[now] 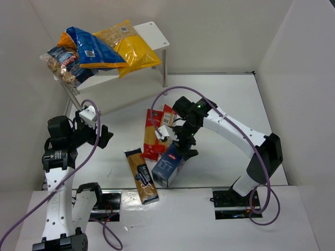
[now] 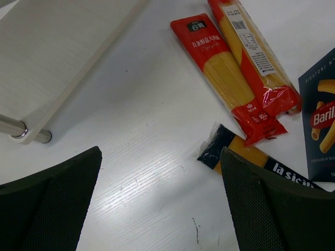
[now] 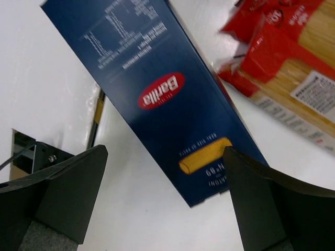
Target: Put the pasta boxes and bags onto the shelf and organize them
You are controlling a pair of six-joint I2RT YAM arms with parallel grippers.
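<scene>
White walls (image 1: 220, 31) enclose a white table (image 1: 230, 99). At upper left, the shelf (image 1: 154, 32) carries piled bags (image 1: 99, 49). The left gripper (image 2: 160, 154) hangs open, holding nothing. Lower centre, the dark blue box (image 1: 168, 166) lies flat, its long axis running lower left to upper right, beneath the wide-open right gripper (image 3: 165, 151).

Pasta bags (image 1: 99, 49) pile on the shelf (image 1: 154, 32); the blue box (image 1: 168, 167) lies apart.
</scene>
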